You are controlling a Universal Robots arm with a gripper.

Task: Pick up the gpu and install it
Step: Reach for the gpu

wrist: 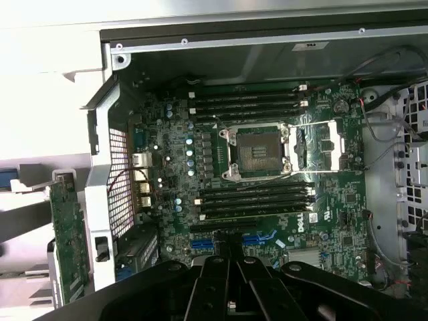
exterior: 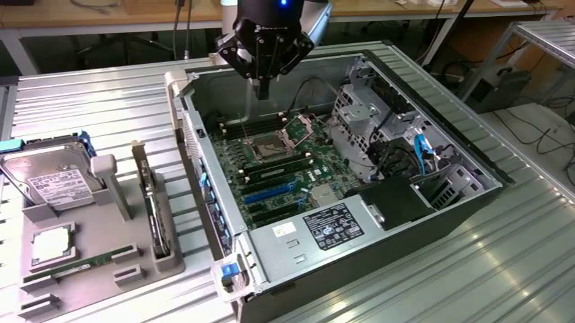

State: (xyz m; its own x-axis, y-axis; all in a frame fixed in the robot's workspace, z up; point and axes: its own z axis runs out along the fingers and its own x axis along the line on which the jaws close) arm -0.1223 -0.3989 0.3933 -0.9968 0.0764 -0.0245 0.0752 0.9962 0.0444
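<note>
hovering above the open pc case (exterior: pixel 431 128), gripper (exterior: pixel 261 93) is seen w/ fingers clenched, empty; gpu (exterior: pixel 153 202) not yet picked, parked upright in holder (exterior: pixel 85 266) beside the case. install undone.

The gpu (exterior: pixel 160 225) is being seen edge-on in the grey holder (exterior: pixel 90 235), though one of its faces is being shown in the wrist view. The arm above the gripper (exterior: pixel 261 93) is being cut off by the exterior view's top edge. In the wrist view, some of the motherboard (wrist: pixel 267 221) slots are seemingly being covered by the gripper's dark body. The hard drive (exterior: pixel 50 185) label's print is being left unreadable.
</note>
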